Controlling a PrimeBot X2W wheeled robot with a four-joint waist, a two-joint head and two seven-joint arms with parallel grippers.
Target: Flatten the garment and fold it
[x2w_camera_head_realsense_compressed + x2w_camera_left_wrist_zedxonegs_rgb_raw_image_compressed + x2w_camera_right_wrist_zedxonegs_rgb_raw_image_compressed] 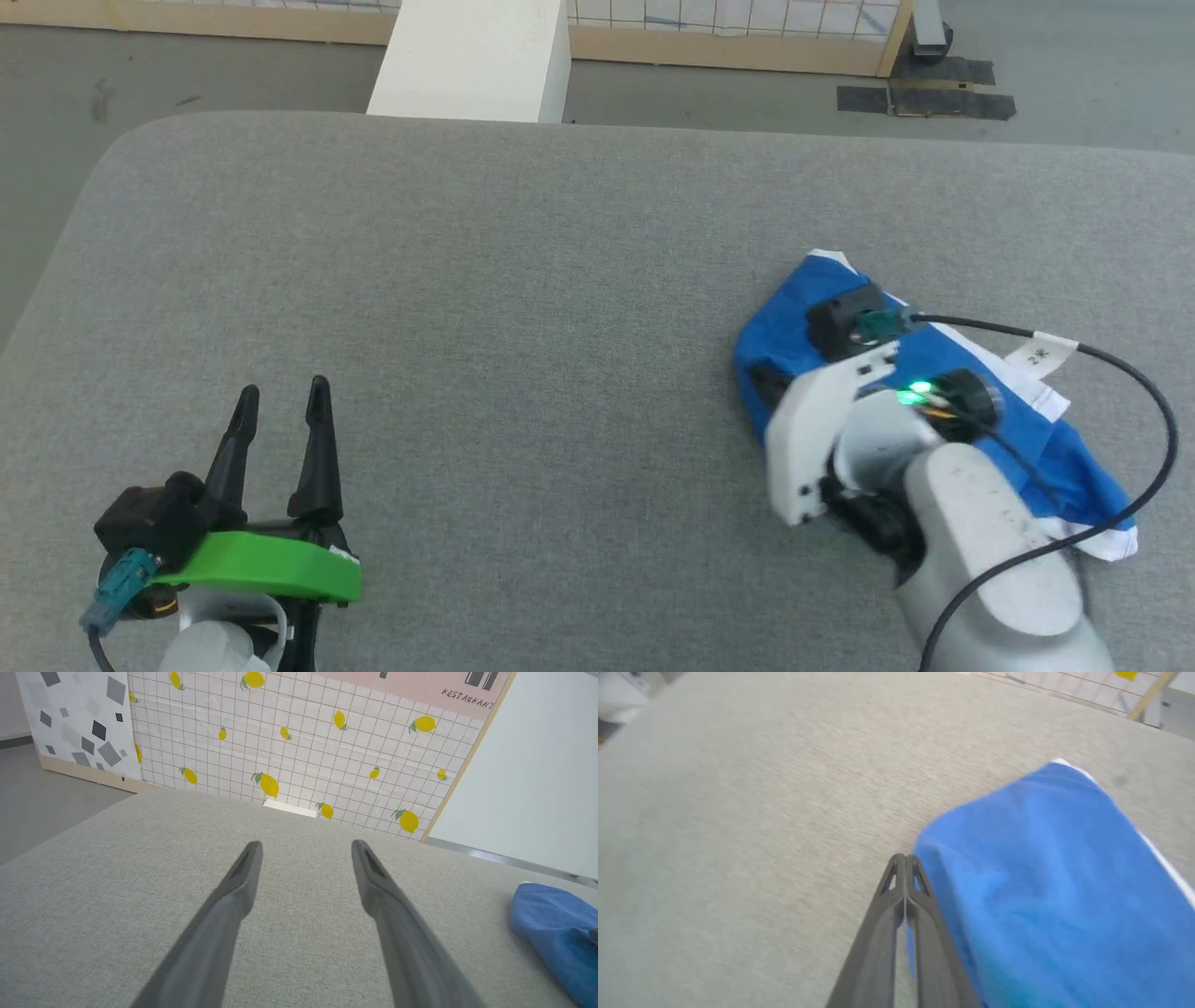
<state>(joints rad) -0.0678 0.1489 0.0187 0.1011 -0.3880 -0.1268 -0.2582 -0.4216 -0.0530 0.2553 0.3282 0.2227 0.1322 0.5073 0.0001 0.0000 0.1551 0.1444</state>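
Note:
The garment (780, 327) is a bunched heap of bright blue fabric with white bands, lying at the right of the grey padded table (523, 308). My right arm reaches over it, its white wrist covering the heap's middle. In the right wrist view my right gripper (905, 858) is shut at the garment's (1041, 882) left edge, with no fabric between its fingers. My left gripper (283, 392) rests open near the table's front left, well away from the garment (551, 919). Nothing lies between its fingers (243, 877).
A white block (476, 56) stands beyond the table's far edge, with grey floor around it. A lemon-patterned grid panel (303, 742) rises behind the table. A black cable (1102, 359) with a white tag loops from my right wrist over the garment.

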